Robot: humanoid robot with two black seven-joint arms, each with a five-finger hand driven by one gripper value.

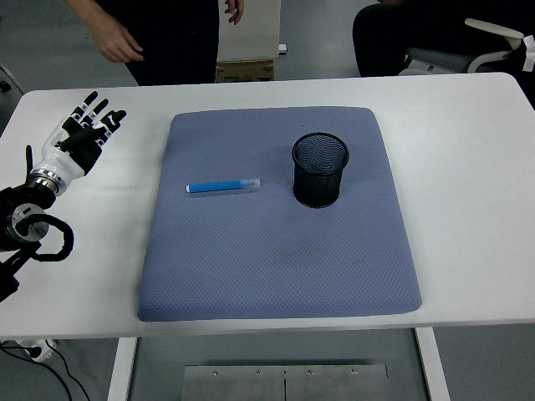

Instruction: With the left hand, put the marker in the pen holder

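1. I see the black mesh pen holder [319, 170] standing upright on the blue-grey mat [276, 276]; nothing shows inside it.
2. The blue marker [222, 186] lies flat on the mat, left of the holder and apart from it.
3. My left hand [84, 134] hovers over the white table [468, 167] at the left, fingers spread, holding nothing.
4. A person's hand [119, 43] shows at the top, body cut off.
5. I can read no writing.

A flat white rectangular counter [468, 167] spans the view; a large blue-grey textured fabric mat [276, 267] with rounded corners lies directly on its middle; bare white surface borders the mat left, right and behind.
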